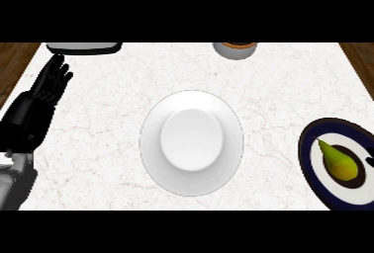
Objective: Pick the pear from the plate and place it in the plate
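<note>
White marble counter (pixel 102 148), brown wood floor (pixel 15 59) either side.

Yellow-green pear (pixel 339 162) on dark-rimmed plate (pixel 315 174), white plate (pixel 150 143) apparently bare

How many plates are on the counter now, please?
2: a white plate in the counter's middle, and a dark blue-rimmed plate at the right edge, partly cut off, holding the pear.

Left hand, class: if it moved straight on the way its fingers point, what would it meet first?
Probably the grey-and-black object at the counter's far edge, just beyond the left hand; height is unclear.
</note>
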